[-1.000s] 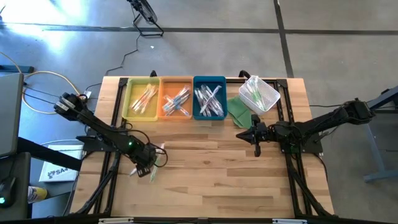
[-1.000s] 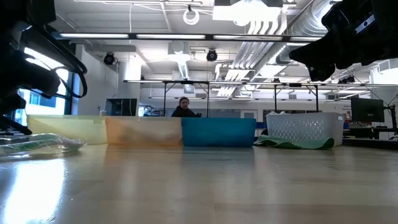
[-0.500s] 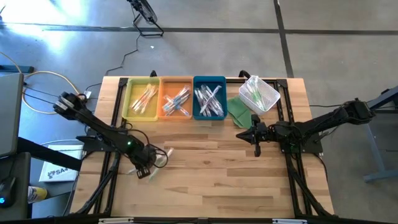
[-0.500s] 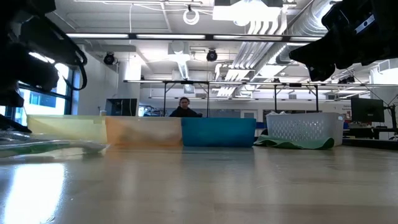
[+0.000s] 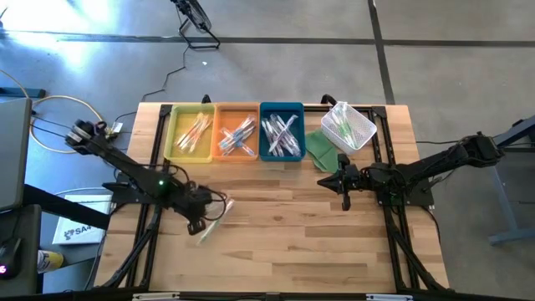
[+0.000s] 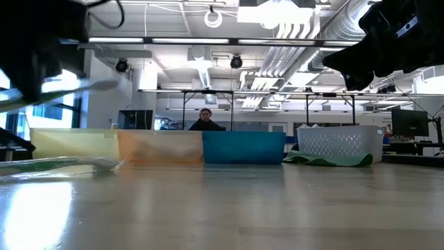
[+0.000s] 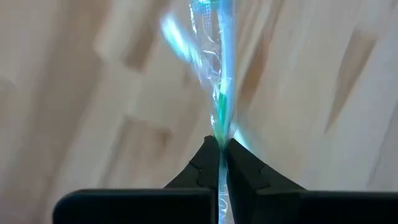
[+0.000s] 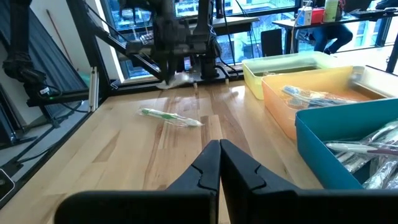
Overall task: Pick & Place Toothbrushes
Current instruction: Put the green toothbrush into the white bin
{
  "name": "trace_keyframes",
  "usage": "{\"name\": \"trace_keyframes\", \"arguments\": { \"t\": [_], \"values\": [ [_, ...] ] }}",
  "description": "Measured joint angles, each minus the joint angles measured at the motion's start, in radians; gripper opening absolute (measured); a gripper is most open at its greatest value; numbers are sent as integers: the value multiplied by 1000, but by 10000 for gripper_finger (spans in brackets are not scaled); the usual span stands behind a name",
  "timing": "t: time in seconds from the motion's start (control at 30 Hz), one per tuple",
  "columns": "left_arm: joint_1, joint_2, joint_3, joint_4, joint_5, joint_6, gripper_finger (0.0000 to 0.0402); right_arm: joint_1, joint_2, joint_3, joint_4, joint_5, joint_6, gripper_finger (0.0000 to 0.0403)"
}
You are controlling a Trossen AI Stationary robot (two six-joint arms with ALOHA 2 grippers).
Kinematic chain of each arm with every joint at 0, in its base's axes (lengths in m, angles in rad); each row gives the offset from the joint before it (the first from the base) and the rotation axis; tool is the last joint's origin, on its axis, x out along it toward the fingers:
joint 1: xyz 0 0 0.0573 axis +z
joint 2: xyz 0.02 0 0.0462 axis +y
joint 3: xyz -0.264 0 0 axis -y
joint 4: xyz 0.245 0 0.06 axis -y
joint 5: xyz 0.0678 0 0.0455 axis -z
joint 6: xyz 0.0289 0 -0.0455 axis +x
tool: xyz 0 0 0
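Left wrist view — left gripper [image 7: 219,144] fingers pinch a wrapped toothbrush [image 7: 219,93]; right gripper [image 8: 219,149] fingers together.

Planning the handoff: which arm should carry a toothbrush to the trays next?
Left. Its tool is shut on a toothbrush over the table, while the right tool is shut and empty.

A robotics lab in an open industrial hall: a pale wooden worktable [image 5: 334,242] on a grey concrete floor [image 5: 451,50], exposed silver ceiling ducts [image 6: 305,31] and strip lights overhead, desks with a dark monitor [image 6: 410,123] behind, a seated person [image 6: 205,121] beyond.
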State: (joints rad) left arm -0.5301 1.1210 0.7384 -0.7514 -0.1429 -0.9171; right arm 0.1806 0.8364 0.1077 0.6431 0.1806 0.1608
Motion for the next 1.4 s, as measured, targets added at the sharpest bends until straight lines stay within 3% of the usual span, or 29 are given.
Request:
{"name": "trace_keyframes", "arguments": {
  "t": [0.3, 0.63, 1.1, 1.4],
  "values": [
    [0, -112, 73, -7, -321, 125, 2, 0, 0, 0, 0, 0, 0, 2],
    [24, -171, 117, -5, -461, 248, 2, 0, 0, 0, 2, 0, 4, 2],
    [359, -179, 132, 92, -245, 588, 2, 0, 0, 0, 4, 0, 4, 3],
    [421, -168, 132, 225, -156, 759, 2, 0, 0, 0, 3, 0, 2, 3]
  ]
}}
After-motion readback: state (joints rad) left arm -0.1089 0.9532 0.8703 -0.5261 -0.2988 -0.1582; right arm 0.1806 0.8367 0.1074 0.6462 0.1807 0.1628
